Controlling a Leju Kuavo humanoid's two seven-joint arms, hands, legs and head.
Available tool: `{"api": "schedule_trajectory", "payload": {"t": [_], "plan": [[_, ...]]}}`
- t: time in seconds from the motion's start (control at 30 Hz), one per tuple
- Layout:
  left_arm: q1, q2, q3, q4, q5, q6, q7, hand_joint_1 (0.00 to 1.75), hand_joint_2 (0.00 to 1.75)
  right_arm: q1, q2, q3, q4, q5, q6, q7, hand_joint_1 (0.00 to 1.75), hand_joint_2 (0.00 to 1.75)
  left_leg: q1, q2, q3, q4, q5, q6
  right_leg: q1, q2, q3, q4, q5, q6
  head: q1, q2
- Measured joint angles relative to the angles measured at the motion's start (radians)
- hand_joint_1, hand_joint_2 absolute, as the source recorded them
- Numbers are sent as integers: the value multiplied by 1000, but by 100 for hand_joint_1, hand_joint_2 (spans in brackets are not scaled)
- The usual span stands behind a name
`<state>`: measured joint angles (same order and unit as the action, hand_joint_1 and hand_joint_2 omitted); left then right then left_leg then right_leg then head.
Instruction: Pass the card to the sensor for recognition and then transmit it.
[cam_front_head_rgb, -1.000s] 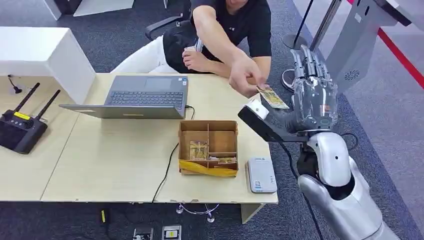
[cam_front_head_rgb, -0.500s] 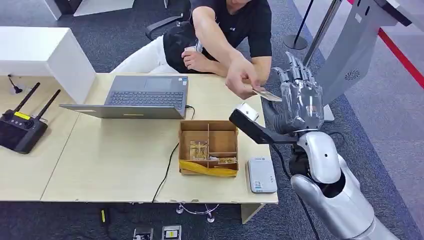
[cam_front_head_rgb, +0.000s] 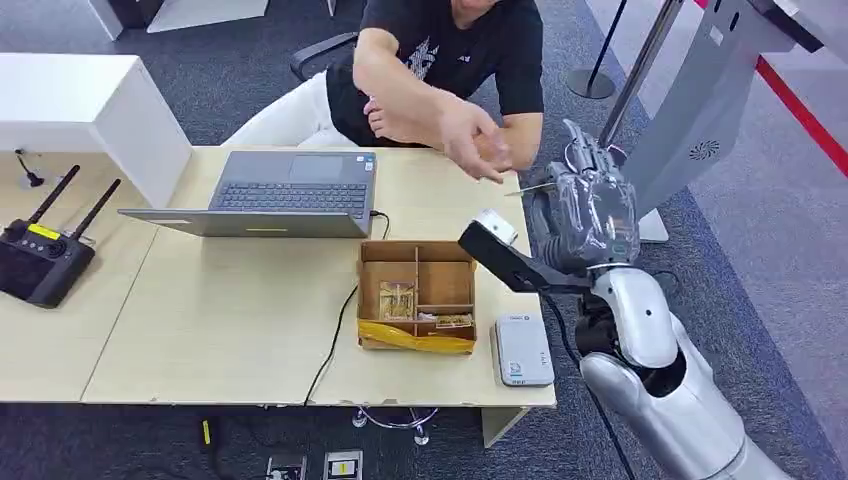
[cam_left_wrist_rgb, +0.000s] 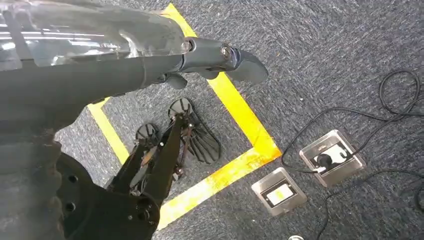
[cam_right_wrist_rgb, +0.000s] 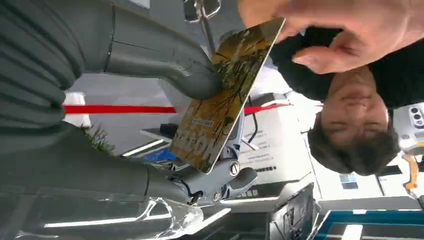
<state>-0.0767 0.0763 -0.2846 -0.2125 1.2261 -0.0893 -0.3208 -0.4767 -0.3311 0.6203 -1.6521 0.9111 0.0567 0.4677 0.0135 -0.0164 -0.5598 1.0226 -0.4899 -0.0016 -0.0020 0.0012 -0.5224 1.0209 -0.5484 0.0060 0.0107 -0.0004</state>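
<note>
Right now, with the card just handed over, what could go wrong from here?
The right hand holds the card with the thumb on one face; the grip looks shallow, so the card might slip on the way down. The person's hand has let go of the card, so only this grip holds it now. The white sensor lies near the table edge, beside the cardboard box, which the hand might knock.

I saw the card (cam_right_wrist_rgb: 220, 100), yellow-brown with dark branching print, pinched edge-on in my right hand (cam_front_head_rgb: 585, 215) beyond the table's far right edge. The white sensor (cam_front_head_rgb: 523, 350) lay flat beside the cardboard box (cam_front_head_rgb: 417, 296).
</note>
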Motion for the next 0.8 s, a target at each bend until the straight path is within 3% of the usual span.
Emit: {"api": "schedule_trajectory", "payload": {"t": [0.27,0.53,0.8], "plan": [[8,0,0,5,3,-3,-4,0,175,64,-5,-33,-44,-29,-80,-29,175,175,0,0,0,0,0,0,0,0,0,0,0,0,0,0],[10,-2,0,8,33,29,-25,0,175,259,17,-103,-142,-16,-326,-176,175,175,0,0,0,0,-1,0,0,0,0,0,0,0,0,0],[11,-7,9,8,46,64,-32,0,175,458,77,-182,-138,-146,-478,-298,175,175,0,0,0,0,-1,0,0,0,0,0,0,0,0,0]]}}
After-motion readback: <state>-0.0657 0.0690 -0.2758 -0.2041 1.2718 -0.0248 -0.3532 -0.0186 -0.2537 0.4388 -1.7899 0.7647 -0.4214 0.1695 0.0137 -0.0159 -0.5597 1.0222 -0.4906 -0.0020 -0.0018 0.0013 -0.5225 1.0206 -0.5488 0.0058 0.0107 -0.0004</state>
